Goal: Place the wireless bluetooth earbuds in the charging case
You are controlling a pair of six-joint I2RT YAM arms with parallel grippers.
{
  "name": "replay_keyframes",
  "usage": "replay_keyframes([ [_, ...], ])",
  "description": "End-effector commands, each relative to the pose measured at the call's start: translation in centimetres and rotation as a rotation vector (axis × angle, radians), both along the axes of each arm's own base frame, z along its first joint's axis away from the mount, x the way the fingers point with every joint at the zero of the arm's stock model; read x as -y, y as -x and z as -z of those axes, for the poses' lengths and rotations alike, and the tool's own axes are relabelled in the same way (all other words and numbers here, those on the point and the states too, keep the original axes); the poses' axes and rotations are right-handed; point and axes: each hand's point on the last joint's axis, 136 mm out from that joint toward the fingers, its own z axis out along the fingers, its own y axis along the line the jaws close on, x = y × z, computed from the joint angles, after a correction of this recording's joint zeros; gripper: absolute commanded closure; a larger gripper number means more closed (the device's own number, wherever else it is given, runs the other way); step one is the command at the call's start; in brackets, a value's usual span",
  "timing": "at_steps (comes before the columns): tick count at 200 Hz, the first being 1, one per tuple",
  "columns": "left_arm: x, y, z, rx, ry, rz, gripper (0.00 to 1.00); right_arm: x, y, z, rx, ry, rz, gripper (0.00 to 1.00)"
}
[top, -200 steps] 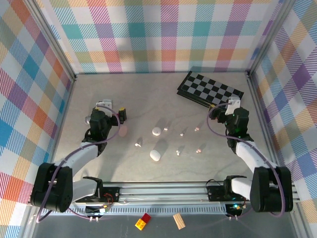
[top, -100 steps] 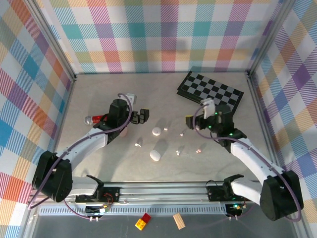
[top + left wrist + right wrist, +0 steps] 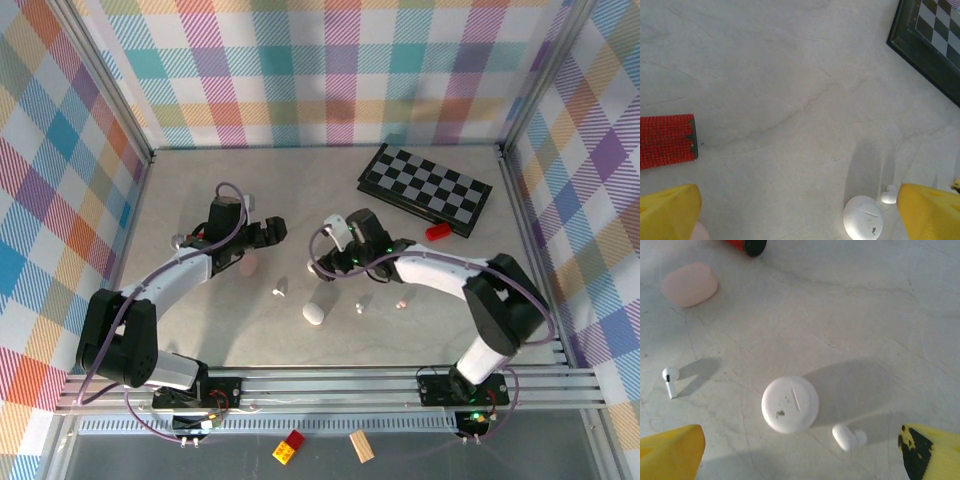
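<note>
A: The wireless bluetooth earbuds (image 3: 280,288), any stowed yet?
B: None, I judge. Top view: they lie loose mid-frame on the tabletop (image 3: 250,340); gripper openings are too small to read there.
A: Left wrist?
B: Left gripper (image 3: 799,215) wide open, empty; round white case (image 3: 863,224) lower right, apparently closed.
A: Right wrist?
B: Right gripper (image 3: 802,452) spread, empty; 2 earbuds near that case, centre frame.

Both arms stretch inward, left pincer (image 3: 800,217) and right pincer (image 3: 800,455) each spread wide apart, empty.
</note>
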Motion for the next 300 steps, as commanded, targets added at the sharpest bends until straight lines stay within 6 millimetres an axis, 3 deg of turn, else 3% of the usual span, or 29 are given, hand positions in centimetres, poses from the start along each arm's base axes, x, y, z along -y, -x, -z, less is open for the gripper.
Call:
replay_keyframes([
  [1,-0.6,0.6,-0.1,-0.014,0.04,-0.021,0.0,-1.2,0.6,1.8,-0.023,0.104,-0.091,0.0],
  [25,-1.1,0.8,-0.2,-0.015,0.022,-0.03,0.0,-2.4,0.7,3.4,-0.06,0.162,-0.134,0.11],
  [75,-1.5,1.1,-0.4,-0.002,-0.002,-0.031,0.0,-3.4,-0.1,5.1,-0.121,0.213,-0.139,0.18],
  [132,-1.5,1.3,-0.5,0.003,0.001,-0.028,0.0,-2.9,-0.4,7.1,-0.138,0.281,-0.142,0.25],
  [212,-1.5,1.5,-0.3,-0.003,-0.001,-0.025,0.0,-3.2,-0.8,7.7,-0.12,0.289,-0.152,0.47],
  [244,-1.4,1.6,-0.7,-0.002,0.002,-0.02,0.0,-3.2,-0.8,6.6,-0.072,0.259,-0.165,0.53],
  [275,-1.0,1.8,-1.5,0.003,0.021,0.001,0.0,-3.5,-0.6,3.4,0.022,0.191,-0.194,0.56],
  [300,0.5,2.3,-2.6,-0.034,0.1,0.057,0.01,-3.2,0.1,0.1,0.135,0.114,-0.231,0.59],
])
